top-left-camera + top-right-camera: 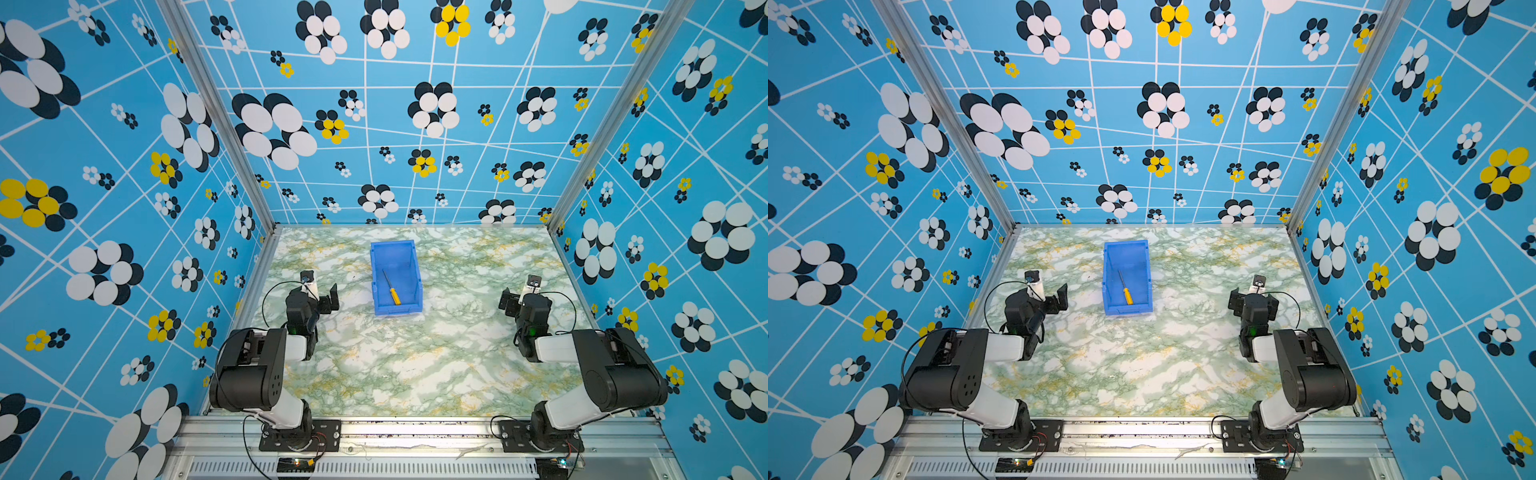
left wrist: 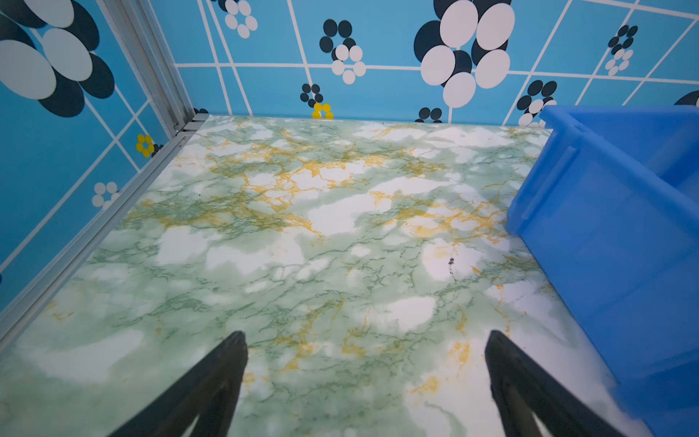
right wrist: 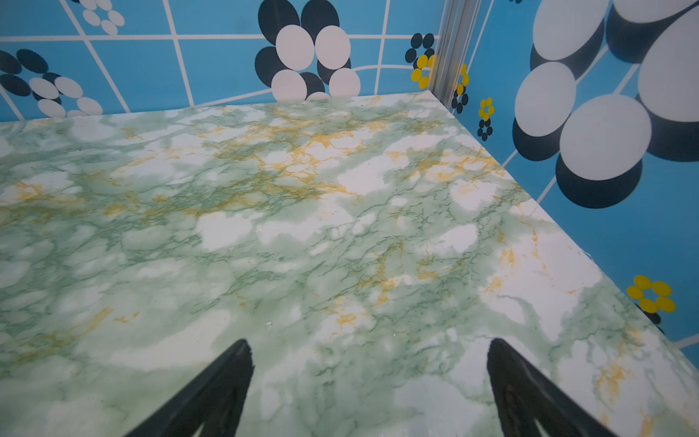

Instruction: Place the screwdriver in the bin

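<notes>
**Position.** The screwdriver (image 1: 392, 288) lies flat on the floor of the bin (image 1: 376, 266). The bin stands at centre frame in both top views, on the upper half of the table (image 1: 415, 365).

**Orientation.** The screwdriver's long axis runs nearly along the bin's length, slightly skewed. The yellow handle sits toward the bin's lower lip, and the dark shaft points to the upper left of the frame. No part overhangs a wall.

**Grippers.**
- The left gripper (image 1: 328, 300) stands just left of the bin and clear of it, jaws spread wide and empty. Its wrist view shows only marble between the fingers, with the bin (image 2: 605, 227) at the right edge.
- The right gripper (image 1: 508, 303) is well apart to the right, jaws likewise fully apart and holding nothing.
- The left arm is the nearer of the two.

**Judgement.** Placement appears complete, and no further grasp seems called for.
</notes>
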Controlling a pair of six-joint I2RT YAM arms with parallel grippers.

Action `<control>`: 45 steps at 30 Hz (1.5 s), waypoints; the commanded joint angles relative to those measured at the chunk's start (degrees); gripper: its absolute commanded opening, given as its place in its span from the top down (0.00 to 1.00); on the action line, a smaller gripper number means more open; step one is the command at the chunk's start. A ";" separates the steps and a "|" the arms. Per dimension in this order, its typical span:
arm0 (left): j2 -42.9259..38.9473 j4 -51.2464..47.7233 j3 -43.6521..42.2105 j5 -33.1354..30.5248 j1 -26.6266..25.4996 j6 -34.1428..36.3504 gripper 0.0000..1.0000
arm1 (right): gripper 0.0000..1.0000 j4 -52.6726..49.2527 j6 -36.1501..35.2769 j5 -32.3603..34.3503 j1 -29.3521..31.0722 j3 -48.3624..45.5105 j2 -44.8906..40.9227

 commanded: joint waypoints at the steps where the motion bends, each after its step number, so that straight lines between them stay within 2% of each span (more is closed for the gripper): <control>1: -0.23 -0.87 -0.14 -0.66 -0.60 1.28 0.01 | 0.01 1.13 0.23 -0.54 -0.17 0.80 -0.49; 9: 0.15 12.58 -7.23 -1.13 -4.26 5.77 0.01 | 0.01 0.79 -0.03 -0.69 -0.15 0.89 -0.62; 13: 2.60 23.68 -11.93 2.81 -4.53 7.53 0.01 | 0.01 0.86 0.05 -0.71 -0.15 0.82 -0.62; 15: 1.92 22.68 -12.09 6.10 -4.55 8.70 0.01 | 0.01 0.90 -0.04 -0.71 -0.16 0.94 -0.62; 45: 2.47 23.99 -12.38 6.26 -4.53 8.68 0.01 | 0.01 0.51 -0.24 -1.41 -0.15 1.05 -0.61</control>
